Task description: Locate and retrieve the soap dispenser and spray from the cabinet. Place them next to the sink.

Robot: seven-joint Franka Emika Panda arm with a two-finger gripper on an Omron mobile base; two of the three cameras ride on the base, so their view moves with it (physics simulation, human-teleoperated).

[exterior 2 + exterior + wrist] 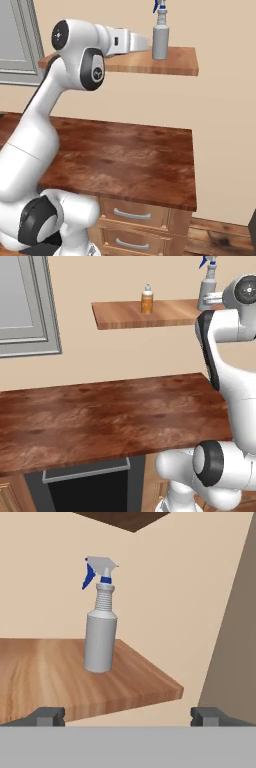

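Nearest thing: the end effector point(127, 714), its two dark fingertips point(47, 716) spread wide apart, nothing between them. It is raised to shelf height and aimed level at the spray point(100, 619).

Spray: grey cylinder, white ribbed neck, blue trigger. Stands upright near the right-hand end of the cabinet point(50, 677), a bare reddish-brown board fixed to the beige wall, no doors. Bottle sits between the two fingertips as the hand camera sees it, but well short of them; no contact. My read: the wide spread is there to take the bottle's body from the side, and the level aim keeps the fingers clear of the board's front edge.

Soap dispenser point(147, 300): small amber bottle, white pump, upright further left on the same board, well apart from the spray. Both stand back from the edge, easy to reach from the front.

Below: the wooden desk point(100, 416), with a dark appliance front and drawers under it. A grey-framed window point(22, 303) sits at the left wall.

Sink: I cannot place it from where I stand. Neither bottle has left the shelf.

Writing: none legible. Both bottles are plain, no label or brand that I can make out.
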